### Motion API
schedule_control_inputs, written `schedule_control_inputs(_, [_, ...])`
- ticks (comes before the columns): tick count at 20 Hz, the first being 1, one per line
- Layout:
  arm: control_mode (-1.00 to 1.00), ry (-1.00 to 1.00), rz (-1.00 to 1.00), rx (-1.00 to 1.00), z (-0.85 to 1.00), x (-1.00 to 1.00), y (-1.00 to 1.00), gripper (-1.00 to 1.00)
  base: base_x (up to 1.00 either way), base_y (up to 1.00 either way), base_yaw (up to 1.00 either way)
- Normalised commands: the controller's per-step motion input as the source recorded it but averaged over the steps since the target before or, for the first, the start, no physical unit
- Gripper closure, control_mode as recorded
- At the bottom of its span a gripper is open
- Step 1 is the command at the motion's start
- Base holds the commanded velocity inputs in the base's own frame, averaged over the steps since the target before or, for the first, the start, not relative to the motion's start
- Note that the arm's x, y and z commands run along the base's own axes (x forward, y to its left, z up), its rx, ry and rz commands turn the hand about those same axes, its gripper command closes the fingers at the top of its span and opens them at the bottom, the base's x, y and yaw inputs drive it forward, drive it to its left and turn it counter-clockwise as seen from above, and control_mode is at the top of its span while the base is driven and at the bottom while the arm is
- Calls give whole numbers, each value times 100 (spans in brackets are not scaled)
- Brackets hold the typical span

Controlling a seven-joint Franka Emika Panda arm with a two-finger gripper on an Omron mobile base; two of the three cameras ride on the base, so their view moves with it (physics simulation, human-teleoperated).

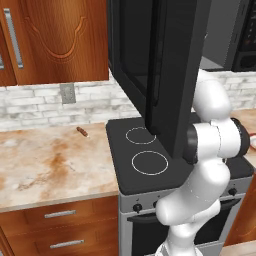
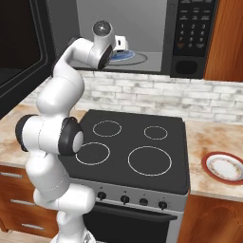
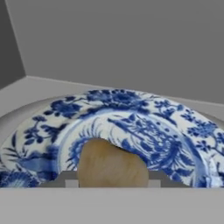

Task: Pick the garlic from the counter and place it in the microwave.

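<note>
Gripper [image 2: 119, 46] sits inside the microwave [image 2: 142, 33] cavity, over the blue-and-white patterned plate [image 3: 144, 127]. In the hand view the garlic [image 3: 111, 166], a tan lump, sits right at the finger tips, between the two of them. Whether the tips pinch it or have spread clear of it cannot be told; whether it rests on the plate or hangs just above it cannot be told either.

Just beyond the garlic: plate's blue floral rim, then the grey cavity wall behind.

Off to the gripper's right: black button panel [image 2: 194, 28]; white key marks too small to read. No legible brand or label.

Below the gripper: black stovetop [image 2: 133, 147] with four white rings.

Farther out: the counter [image 1: 50, 165] with a small brown item [image 1: 82, 131] on it, and a red-rimmed plate [image 2: 224, 167].
</note>
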Motion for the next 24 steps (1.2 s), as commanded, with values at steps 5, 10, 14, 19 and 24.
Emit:
schedule_control_inputs(5, [-100,2,7,-4,-4,13,0,100,0,0,0])
schedule_control_inputs(10, [-100,2,7,-3,0,18,0,100,0,0,0])
schedule_control_inputs(14, [-100,3,5,-5,-2,0,0,-100,0,0,0])
schedule_control_inputs(19, [-100,-1,1,-2,0,-2,0,-100,0,0,0])
schedule_control_inputs(24, [-100,-10,0,0,0,-21,0,-100,0,0,0])
